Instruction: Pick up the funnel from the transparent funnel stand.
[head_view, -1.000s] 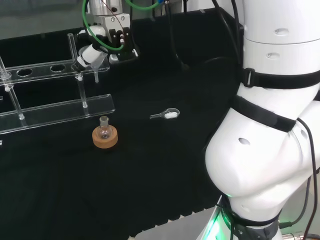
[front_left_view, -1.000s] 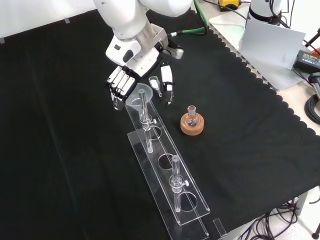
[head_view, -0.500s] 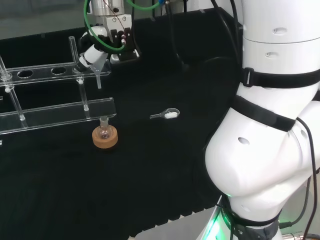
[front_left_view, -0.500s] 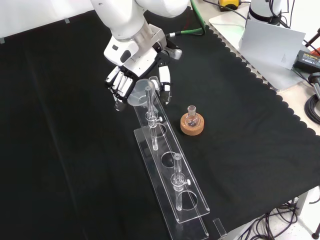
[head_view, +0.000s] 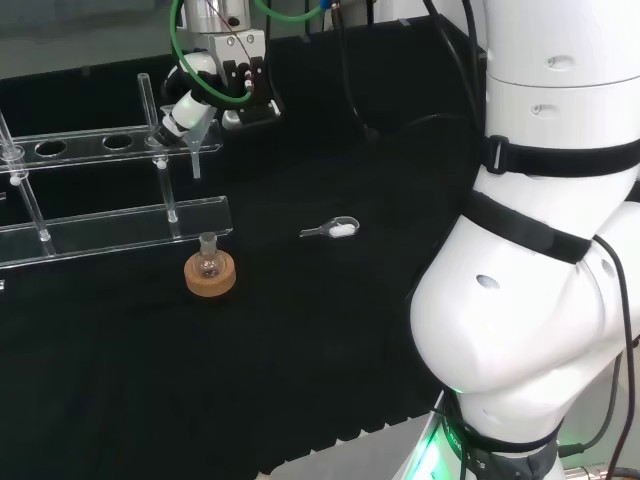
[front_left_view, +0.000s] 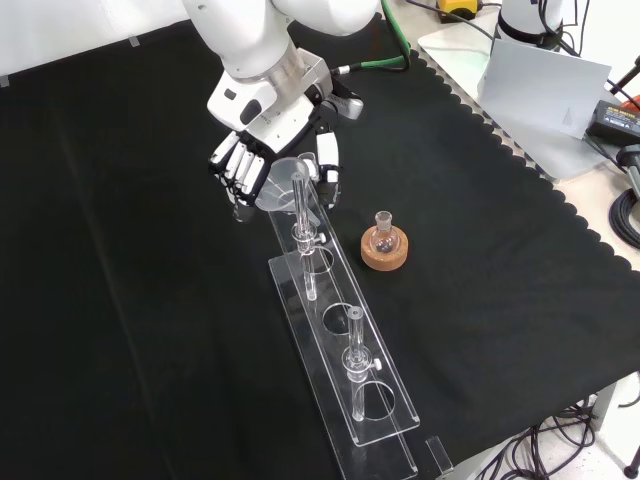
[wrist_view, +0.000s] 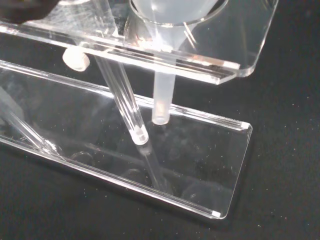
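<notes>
Clear acrylic makes the funnel stand (front_left_view: 340, 345) hard to trace, and the pale funnel (front_left_view: 275, 183) at its far end in the front view is partly hidden by the hand (front_left_view: 248, 160), whose fingers curl around the funnel's cone. From the wrist, the funnel's stem (wrist_view: 162, 97) hangs through the upper shelf, its tip above the base plate. Since half a second ago little has shifted. One small flask (head_view: 208, 262) sits on one cork ring (head_view: 211, 277); one white scoop (head_view: 331, 229) lies to the right in the head view.
</notes>
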